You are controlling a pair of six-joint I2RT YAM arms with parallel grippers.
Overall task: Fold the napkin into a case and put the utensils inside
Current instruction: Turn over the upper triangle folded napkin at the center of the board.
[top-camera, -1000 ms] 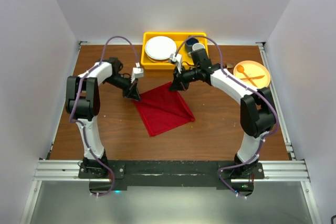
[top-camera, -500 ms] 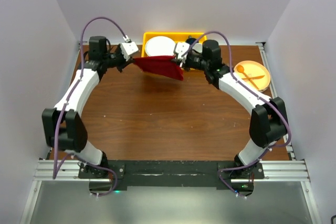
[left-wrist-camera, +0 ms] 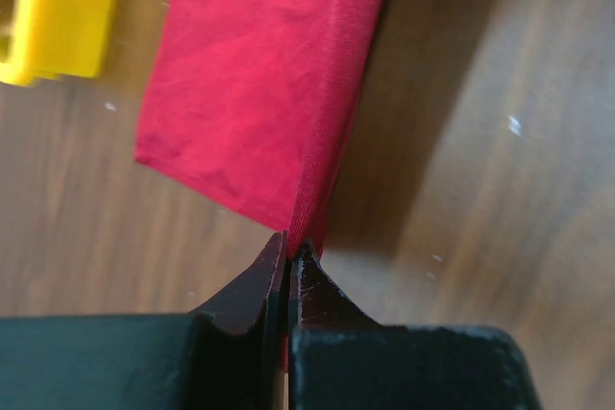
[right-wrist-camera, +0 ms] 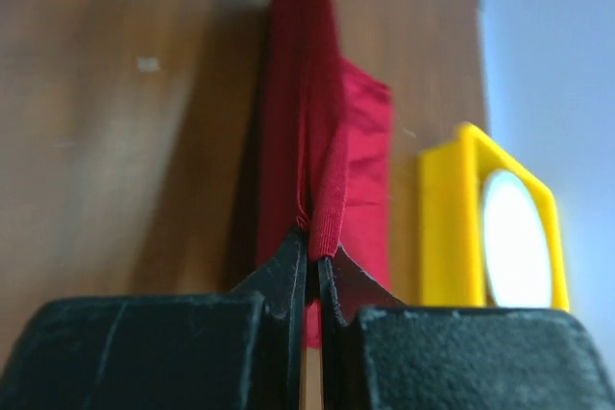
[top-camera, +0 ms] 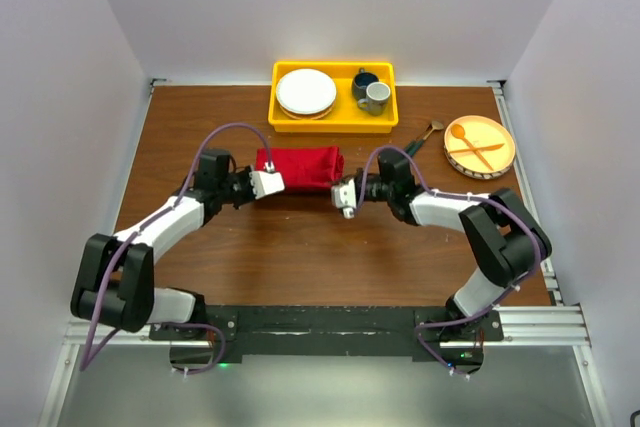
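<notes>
The red napkin (top-camera: 300,168) hangs as a folded strip between my two grippers, low over the table just in front of the yellow tray (top-camera: 333,125). My left gripper (top-camera: 270,183) is shut on its left near corner; the left wrist view shows the cloth (left-wrist-camera: 279,93) pinched at the fingertips (left-wrist-camera: 274,266). My right gripper (top-camera: 345,194) is shut on the right near corner; the right wrist view shows the cloth (right-wrist-camera: 322,141) held between the fingers (right-wrist-camera: 288,266). Gold utensils (top-camera: 478,146) lie crossed on an orange plate (top-camera: 499,132) at the right. Two utensils with dark green handles lie beside the plate.
The yellow tray holds a white plate (top-camera: 305,91) and two cups (top-camera: 372,92). It also shows in the right wrist view (right-wrist-camera: 452,218) and the left wrist view (left-wrist-camera: 58,16). White walls enclose the table on three sides.
Both grippers have brought the napkin from high near the tray down and toward the near side. It now hangs as a lower, folded strip just above the table.
</notes>
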